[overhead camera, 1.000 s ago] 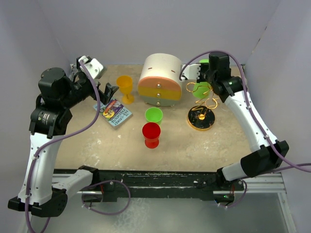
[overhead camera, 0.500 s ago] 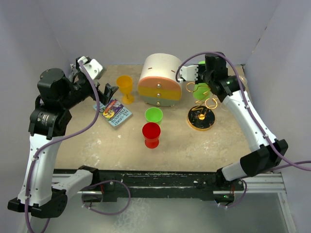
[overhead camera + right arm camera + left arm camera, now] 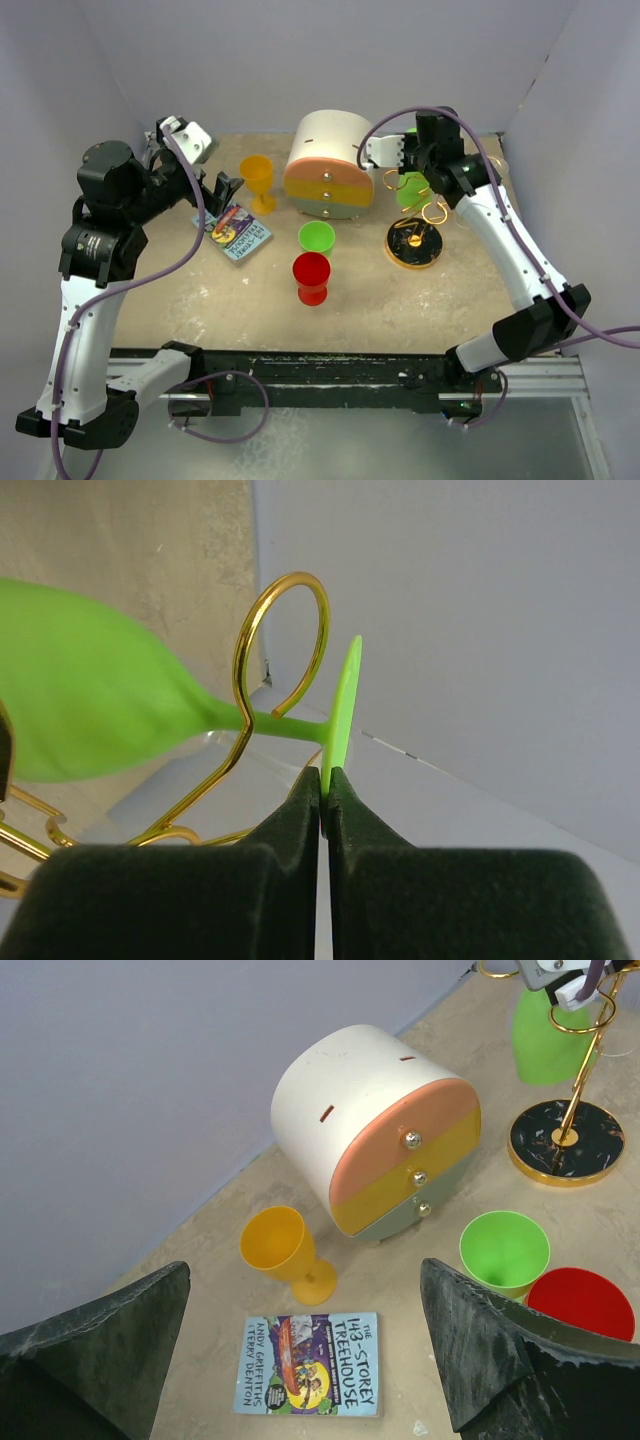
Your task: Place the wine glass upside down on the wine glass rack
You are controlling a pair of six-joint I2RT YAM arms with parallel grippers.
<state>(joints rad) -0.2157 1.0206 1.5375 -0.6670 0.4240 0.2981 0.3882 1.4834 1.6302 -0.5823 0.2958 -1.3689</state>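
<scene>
Pinching the thin flat foot of the green wine glass [image 3: 90, 705] edge-on, the right hand [image 3: 323, 780] is closed tight on it, both dark pads pressed against the disc from either side. It is up at the top of the gold wire rack [image 3: 415, 243], which stands just to the right of the round drawer box [image 3: 330, 165] on the desk [image 3: 400, 300]. Seen from the right wrist, the glass's stem runs through one of the rack's curled loops, with the bowl on the far side of the loop from the foot. From the left wrist's side the bowl shows with its wide end pointing down, beside the rack's upright stem and above its black-and-gold disc base. Whether the foot already rests on the wire I cannot tell.

The left hand [image 3: 228, 187] hangs well to the left of the drawer box, fingers spread wide with nothing between them. A yellow goblet [image 3: 258, 180] stands upright just left of the box. A small picture book [image 3: 233, 231] lies flat near the box's left front, close to the goblet. In front of the box sits a green cup [image 3: 316, 236], mouth up. A red cup [image 3: 311, 275], also mouth up, sits just nearer the arms' bases.
</scene>
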